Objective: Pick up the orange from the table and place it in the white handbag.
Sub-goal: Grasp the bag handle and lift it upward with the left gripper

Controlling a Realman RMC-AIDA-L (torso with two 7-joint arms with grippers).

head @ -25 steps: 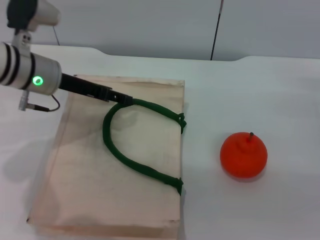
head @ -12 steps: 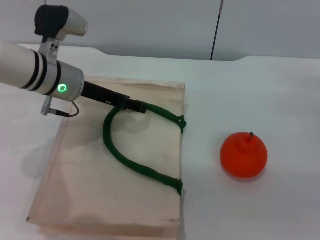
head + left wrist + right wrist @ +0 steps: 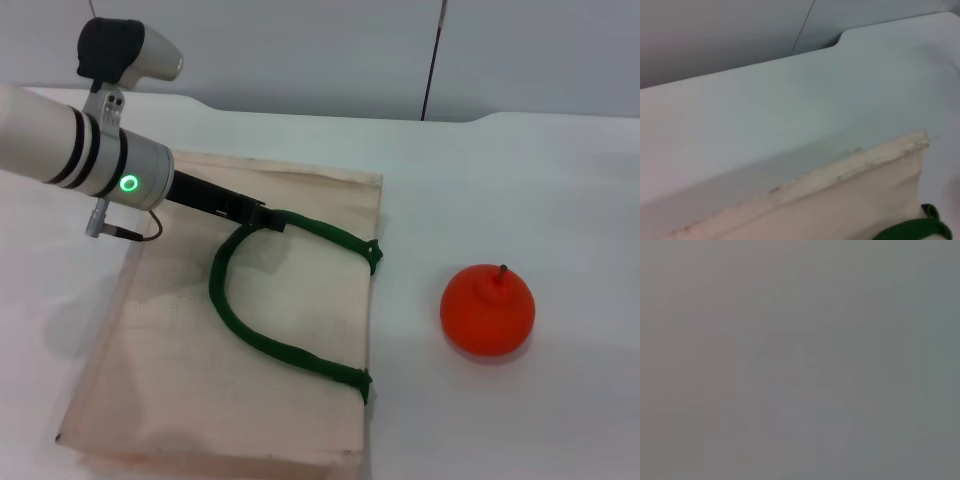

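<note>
The orange (image 3: 488, 310) sits on the white table (image 3: 520, 180) to the right of the white handbag (image 3: 180, 380), with a bare gap between them. The handbag lies flat, its green looped handle (image 3: 250, 330) on top. My left gripper (image 3: 262, 217) reaches in from the left and is closing on the far end of the handle loop. The bag's right edge is raised a little. The left wrist view shows the bag's cream far edge (image 3: 865, 200) and a bit of green handle (image 3: 912, 231). My right gripper is out of view; its wrist view shows only plain grey.
A grey wall stands behind the table's far edge (image 3: 300, 110). A thin dark vertical line (image 3: 432, 60) runs down the wall at the back. My left arm's white forearm (image 3: 70, 150) hangs over the bag's far left corner.
My left gripper moved right along the handle's far end and is closing on it. The handle and the bag's right edge shifted slightly right and toward me. The orange has not moved.
</note>
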